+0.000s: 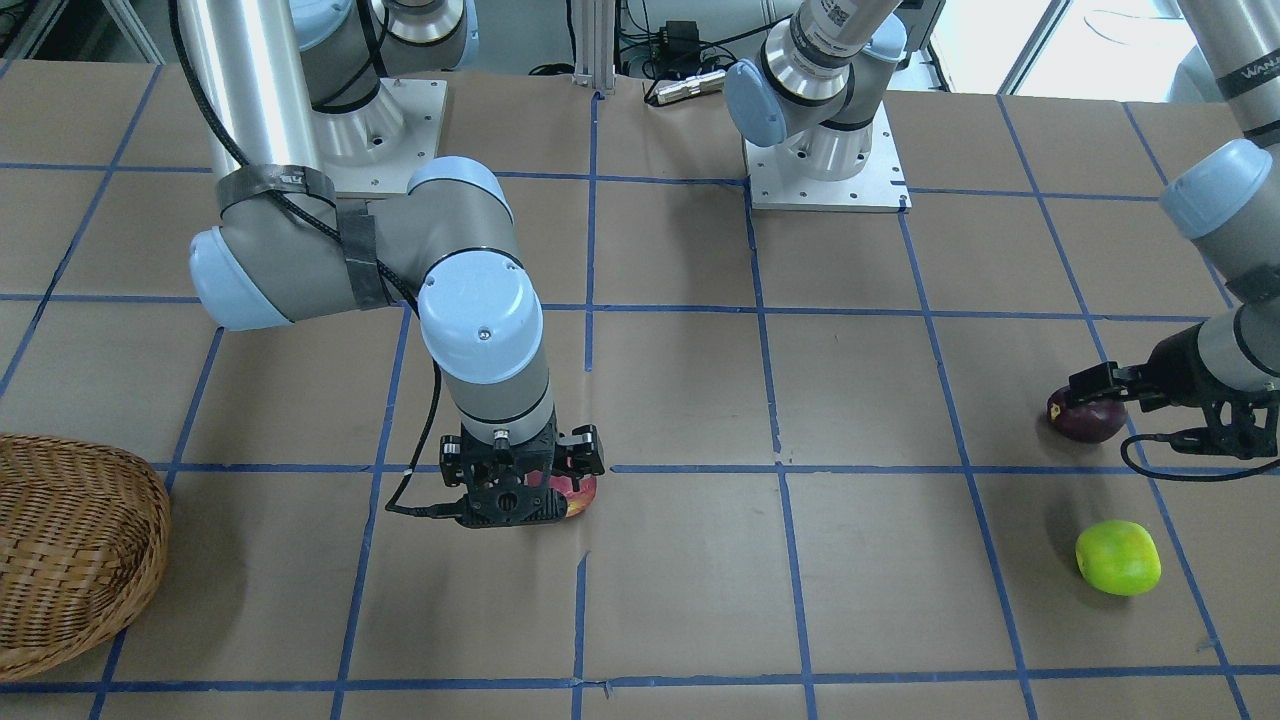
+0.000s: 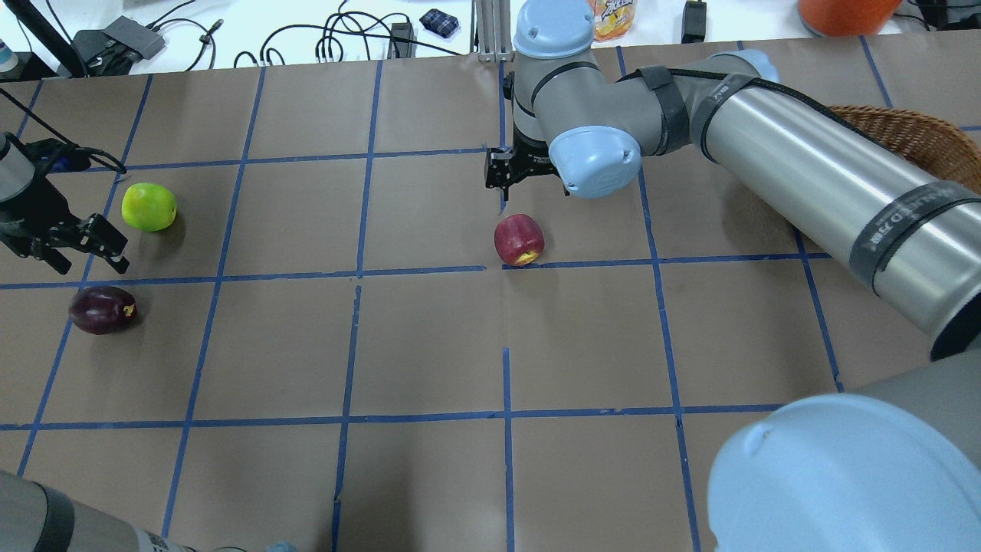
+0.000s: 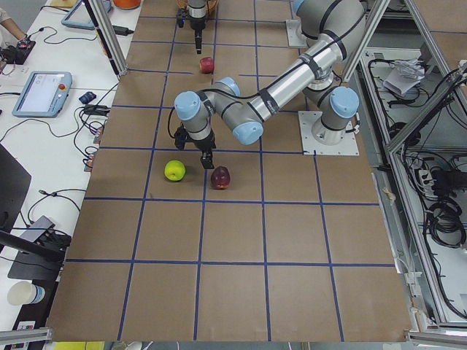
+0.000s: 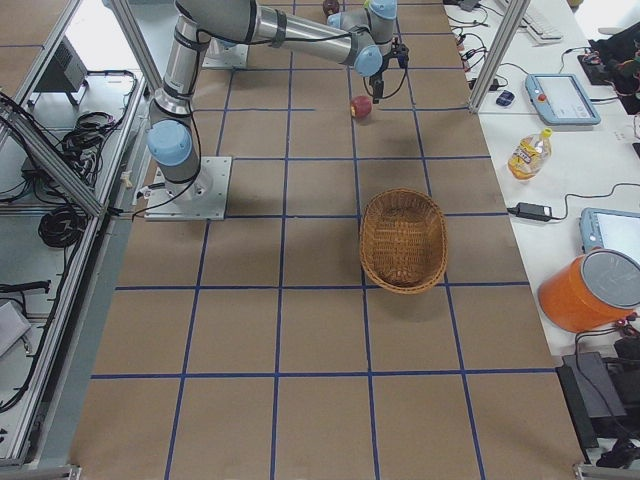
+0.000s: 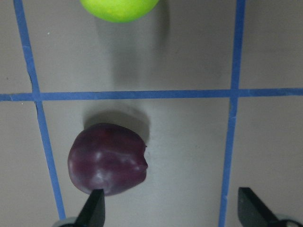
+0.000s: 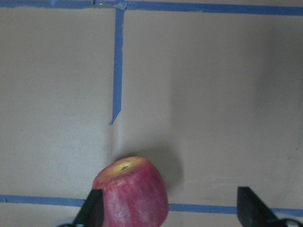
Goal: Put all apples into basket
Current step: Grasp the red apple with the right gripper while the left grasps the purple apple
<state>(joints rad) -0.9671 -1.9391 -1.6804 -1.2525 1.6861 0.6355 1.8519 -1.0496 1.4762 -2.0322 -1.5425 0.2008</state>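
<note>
Your right gripper (image 6: 173, 210) gapes empty, red apple (image 6: 130, 194) at nine o'clock. Your left gripper (image 5: 173, 205) likewise, purple apple (image 5: 106, 158) at ten.

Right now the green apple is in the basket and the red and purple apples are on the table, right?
No. The green apple lies on the table too, near the purple apple, per the overhead exterior view; the basket is empty. The red apple is as stated.

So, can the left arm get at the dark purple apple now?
Probably yes: its open fingers hover close by the dark purple apple, with nothing between; the lime green apple lies apart. A small sideways shift seems needed.
</note>
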